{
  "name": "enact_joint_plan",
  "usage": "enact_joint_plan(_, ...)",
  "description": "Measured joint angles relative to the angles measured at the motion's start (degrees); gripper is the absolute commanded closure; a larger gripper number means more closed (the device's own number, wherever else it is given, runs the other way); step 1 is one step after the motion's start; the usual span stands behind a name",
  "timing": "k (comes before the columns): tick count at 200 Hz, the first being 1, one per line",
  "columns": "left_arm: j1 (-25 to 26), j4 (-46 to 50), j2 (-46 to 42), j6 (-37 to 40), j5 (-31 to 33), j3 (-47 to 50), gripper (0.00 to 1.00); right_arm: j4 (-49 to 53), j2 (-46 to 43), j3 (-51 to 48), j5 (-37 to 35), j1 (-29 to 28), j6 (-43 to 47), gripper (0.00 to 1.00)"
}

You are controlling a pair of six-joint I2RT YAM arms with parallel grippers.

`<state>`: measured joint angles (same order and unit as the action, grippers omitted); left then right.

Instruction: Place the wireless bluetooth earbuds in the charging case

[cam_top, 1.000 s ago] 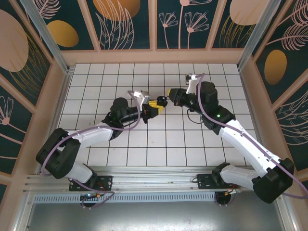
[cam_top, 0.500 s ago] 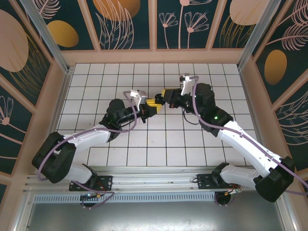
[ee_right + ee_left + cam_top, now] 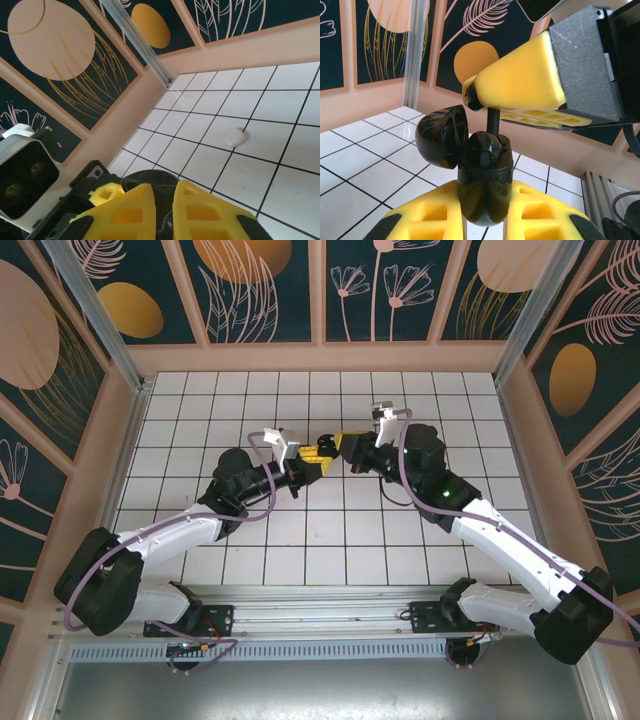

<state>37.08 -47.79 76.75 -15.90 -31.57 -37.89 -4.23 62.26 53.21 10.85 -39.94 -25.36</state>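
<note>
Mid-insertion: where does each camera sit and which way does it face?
Top external: above and behind the bases, looking down on the tiled table; both arms show, left gripper meeting right gripper.
Left wrist: facing along its own yellow fingers at the open charging case and the black earbud.
Right wrist: looking down past its own fingers to tiles and the corner wall.
Shared: top external and left wrist both show the right gripper at the case.

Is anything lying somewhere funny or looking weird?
One small white blob lies alone on the tiled floor, apart from both tools; too blurry to name. Otherwise nothing odd: the left tool holds the black charging case upright, lid open, and the right tool pinches a black earbud at its opening.
</note>
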Motion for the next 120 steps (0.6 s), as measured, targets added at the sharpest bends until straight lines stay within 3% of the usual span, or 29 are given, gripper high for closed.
enact_joint_plan(120,0.0,0.2,0.0,0.0,0.9,0.1,0.99,-0.5,0.3,0.0,0.7,-2.4,2.6,0.89)
